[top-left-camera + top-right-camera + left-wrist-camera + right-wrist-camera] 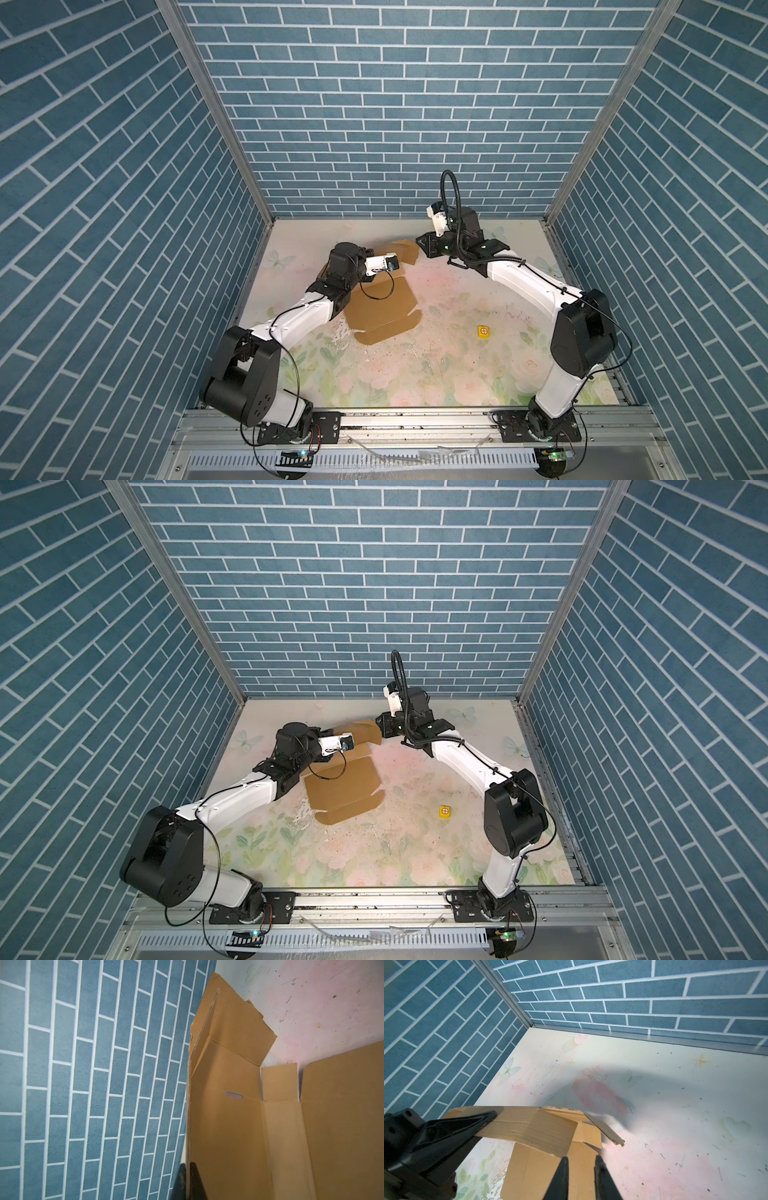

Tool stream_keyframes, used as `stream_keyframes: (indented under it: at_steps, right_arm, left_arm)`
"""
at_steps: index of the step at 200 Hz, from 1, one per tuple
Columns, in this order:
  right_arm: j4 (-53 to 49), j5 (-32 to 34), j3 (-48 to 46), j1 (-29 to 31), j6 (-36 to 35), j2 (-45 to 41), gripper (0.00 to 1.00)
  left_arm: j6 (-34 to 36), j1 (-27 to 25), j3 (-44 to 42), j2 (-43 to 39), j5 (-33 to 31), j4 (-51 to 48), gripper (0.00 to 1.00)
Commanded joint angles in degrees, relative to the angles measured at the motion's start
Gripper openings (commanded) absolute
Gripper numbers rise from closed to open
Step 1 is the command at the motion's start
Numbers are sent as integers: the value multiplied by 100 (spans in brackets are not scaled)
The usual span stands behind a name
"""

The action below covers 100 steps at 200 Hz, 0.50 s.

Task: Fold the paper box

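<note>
The paper box [382, 307] [340, 787] is a flat brown cardboard die-cut lying left of the table's middle, with its far flaps lifted. My left gripper [188, 1164] is shut on the thin edge of a raised panel of the paper box [228, 1126]. In the right wrist view the left gripper [494, 1114] pinches the lifted flap of the paper box [529, 1126] from the left. My right gripper [581, 1158] hovers over the box's far right corner, jaws a little apart and nothing between them. In both top views the right gripper [422, 245] [380, 725] is beside the raised flap.
A tiny yellow cube [483, 331] [445, 811] with a red crossed circle sits on the floral tabletop, right of the box. Blue brick-pattern walls close in the back and both sides; the left wall [93, 1084] is close to the held panel.
</note>
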Motion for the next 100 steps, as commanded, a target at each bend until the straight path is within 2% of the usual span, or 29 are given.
stream_keyframes:
  at_steps: [1,55,100]
  right_arm:
    - [-54,26,-202,-81,178,180,24]
    - [86,-247,-156,-141,298,587,24]
    - [-65,-424,552,-447,260,1040,25]
  left_arm:
    - [182,21,-158,-97,78,68,0]
    - [275,105,-126,55,157,-500,0]
    - [260,170,-39,235,179,-643,0]
